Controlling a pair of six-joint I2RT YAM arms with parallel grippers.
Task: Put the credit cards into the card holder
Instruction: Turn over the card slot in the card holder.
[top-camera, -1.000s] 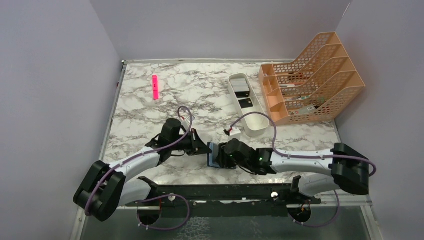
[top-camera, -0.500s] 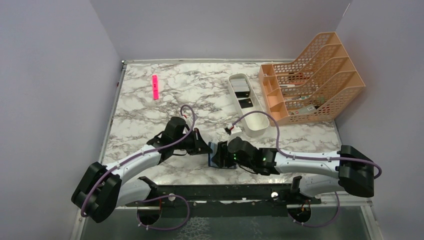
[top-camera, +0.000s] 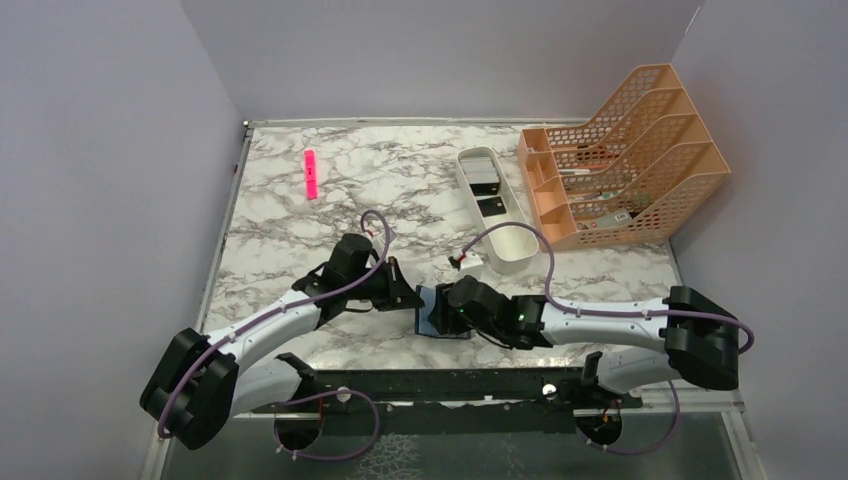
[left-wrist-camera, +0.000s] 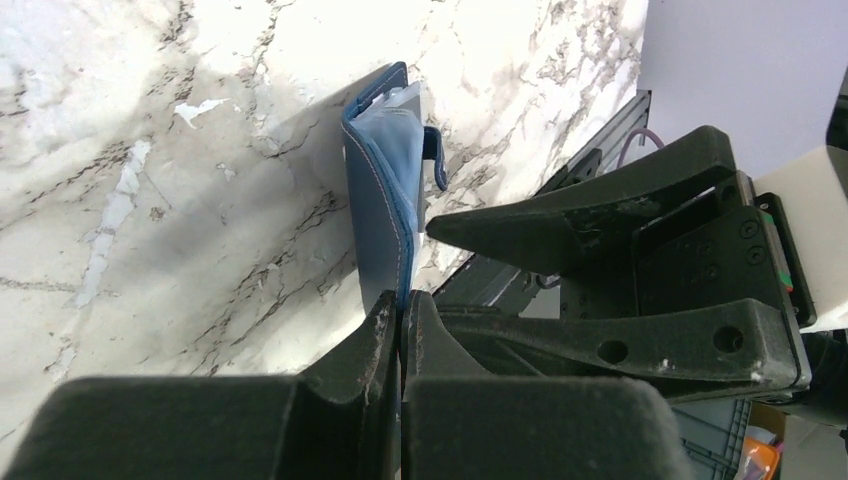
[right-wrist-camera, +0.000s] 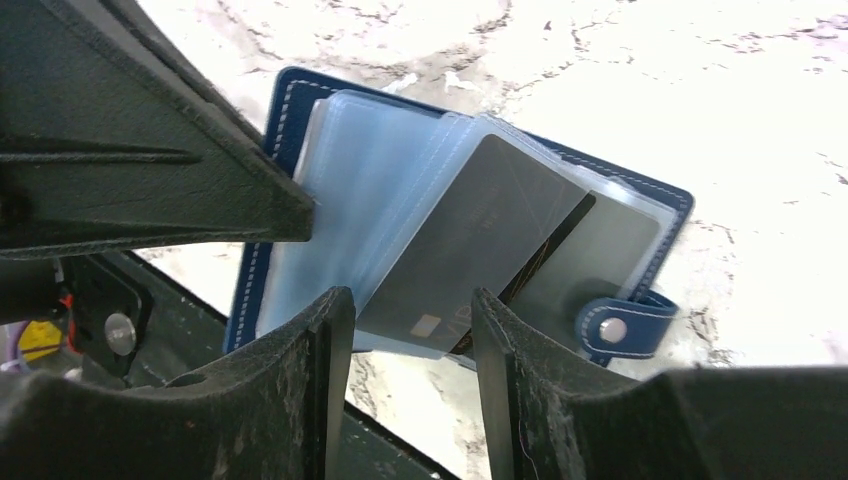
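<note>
Cards (right-wrist-camera: 470, 230): grey one partway into holder (left-wrist-camera: 375, 200); two seemingly wait in tray (top-camera: 512, 250) | left hand (left-wrist-camera: 400, 300) clamps holder | right hand (right-wrist-camera: 410, 300) jaws apart astride card, grip unclear

place: robot lab booth | cue: plain lilac walls (top-camera: 100, 150), marble tabletop (top-camera: 400, 190)

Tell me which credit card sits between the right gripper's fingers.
The grey card jutting askew from the clear sleeves of the card holder, chip end between the fingers of the right gripper. The other grey card sits deeper, beside the snap tab.
</note>
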